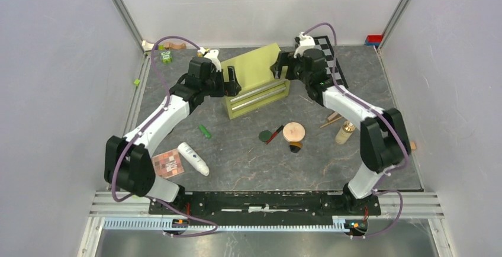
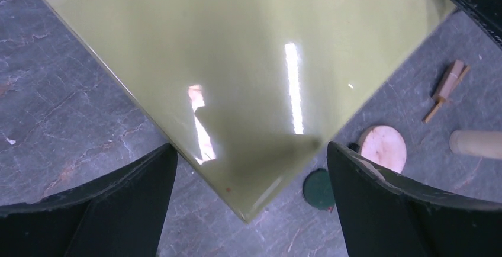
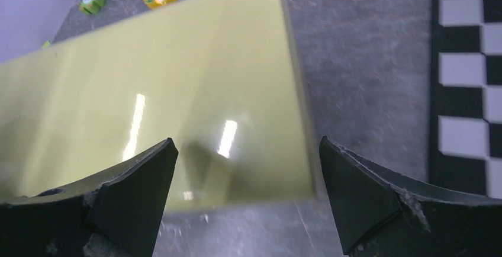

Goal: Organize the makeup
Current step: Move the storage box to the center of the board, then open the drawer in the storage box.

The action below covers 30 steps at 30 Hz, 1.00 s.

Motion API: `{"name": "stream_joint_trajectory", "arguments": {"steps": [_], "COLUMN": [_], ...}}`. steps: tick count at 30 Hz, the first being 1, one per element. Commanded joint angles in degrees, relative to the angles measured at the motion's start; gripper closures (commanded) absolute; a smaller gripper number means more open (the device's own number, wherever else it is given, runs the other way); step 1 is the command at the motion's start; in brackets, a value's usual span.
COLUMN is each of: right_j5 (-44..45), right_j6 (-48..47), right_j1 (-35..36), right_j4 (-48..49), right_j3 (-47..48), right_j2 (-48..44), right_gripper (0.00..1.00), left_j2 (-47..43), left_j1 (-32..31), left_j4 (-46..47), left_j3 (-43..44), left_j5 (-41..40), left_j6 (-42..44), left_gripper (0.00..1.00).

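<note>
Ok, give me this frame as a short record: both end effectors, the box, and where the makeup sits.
left end effector: open, empty, over a corner of the green drawer box
right end effector: open, empty, over the box's right edge
drawers: look shut
left of table: eyeshadow palette, white tube
right of table: dark green disc, peach compact, beige bottle
on top of box: nothing

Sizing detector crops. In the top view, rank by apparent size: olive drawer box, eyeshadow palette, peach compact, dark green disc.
1. olive drawer box, largest by far
2. eyeshadow palette
3. peach compact
4. dark green disc
Palette over compact is the closest call.
</note>
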Motion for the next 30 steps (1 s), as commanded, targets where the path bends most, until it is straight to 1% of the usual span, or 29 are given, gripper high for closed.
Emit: {"name": "stream_joint_trajectory", "arguments": {"steps": [1, 5, 7, 9, 12, 15, 17, 19, 20, 21, 23, 25, 27, 30], "right_j5": [-1.63, -0.17, 0.26, -1.51, -7.29, -13.69, -15.43, -14.08, -13.12, -12.46, -11.43, -10.08, -8.34, -6.5], "right_j6": [-1.14, -3.81, -3.37, -1.59, 3.26, 11.32, 16.84, 21.64, 23.7, 25.4, 27.09, 28.04, 30.16, 36.39], "right_j1": [-3.88, -5.03, -5.19, -5.38, -5.47, -5.22, -4.55, -3.33, -2.58, -1.92, -0.16, 1.77, 3.56, 4.92], "right_j4": [-3.86, -6.28, -6.86, -4.7, 1.52, 7.49, 13.9, 21.77, 24.12, 26.3, 28.69, 29.98, 33.26, 42.56], "right_j3": [-6.49, -13.16, -16.12, -20.32, -26.85, -30.71, -34.74, -38.97, -40.38, -41.05, -41.34, -40.75, -40.83, -42.13], "right_j2": [-11.68, -17.76, -20.11, -23.1, -26.35, -26.64, -26.83, -27.22, -27.1, -26.74, -25.47, -23.85, -22.13, -18.34], "right_gripper": [0.03, 0.03, 0.03, 0.03, 0.03, 0.03, 0.01, 0.01, 0.01, 0.04, 0.07, 0.08, 0.1, 0.14], "left_j2": [-7.66, -9.67, -8.78, -7.53, -6.15, -2.07, 1.59, 5.9, 7.61, 9.74, 13.16, 16.1, 18.22, 19.69], "left_j1": [-1.93, -1.98, -2.05, -2.15, -3.14, -4.5, -4.96, -5.05, -5.05, -4.93, -4.48, -3.44, -2.03, -0.04], "left_j4": [-1.14, -2.51, -4.35, -6.15, -5.54, -5.76, -5.74, -5.89, -5.94, -6.19, -6.68, -6.73, -6.73, -5.2], "left_j3": [4.05, 4.03, 6.42, 9.16, 11.47, 16.2, 19.84, 23.71, 25.6, 27.58, 30.7, 32.88, 34.38, 34.93], "left_j5": [0.3, -2.26, -3.26, -3.56, -4.13, -4.52, -3.99, -3.81, -4.21, -4.73, -6.06, -5.58, -3.98, -1.51], "left_j6": [6.73, 8.59, 9.7, 10.61, 11.73, 13.23, 13.8, 14.72, 15.63, 16.79, 18.53, 19.11, 19.11, 19.11], "left_gripper": [0.0, 0.0, 0.0, 0.0, 0.0, 0.0, 0.0, 0.0, 0.0, 0.0, 0.0, 0.0, 0.0, 0.0]}}
